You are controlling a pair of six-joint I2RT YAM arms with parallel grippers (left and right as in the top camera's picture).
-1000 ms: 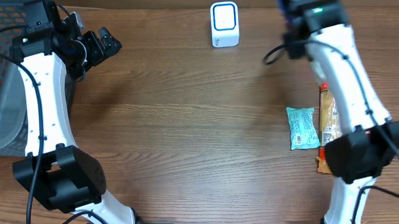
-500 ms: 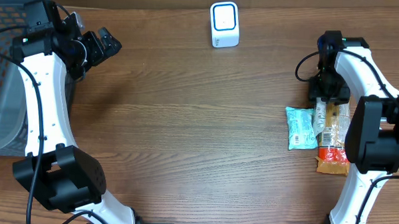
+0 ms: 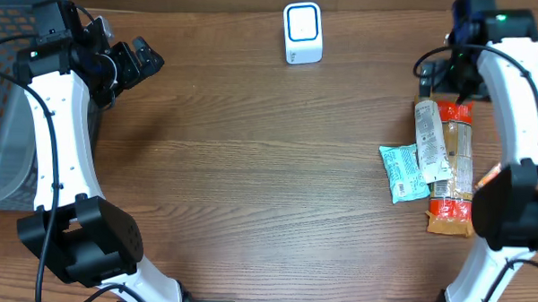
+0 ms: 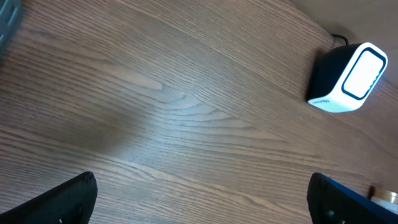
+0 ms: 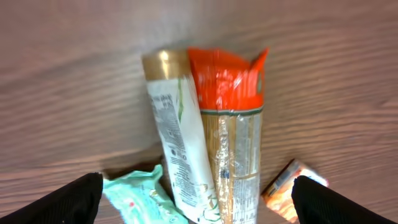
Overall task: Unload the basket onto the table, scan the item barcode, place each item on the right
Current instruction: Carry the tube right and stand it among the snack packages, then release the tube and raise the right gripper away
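Observation:
The white scanner with a blue-lit face stands at the back middle of the table; it also shows in the left wrist view as scanner. A white tube lies on the table beside an orange-topped clear packet and overlaps a teal packet. My right gripper hovers above these items, open and empty. In the overhead view the right gripper is just behind the tube. My left gripper stays at the far left, open, holding nothing.
A grey mesh basket stands at the left edge beside the left arm. A small orange box lies right of the clear packet. Bare wood spans the table's middle between scanner and items.
My right gripper has opened and drawn back toward the far edge. The white tube now lies on the table against the packets. The left arm has not moved.

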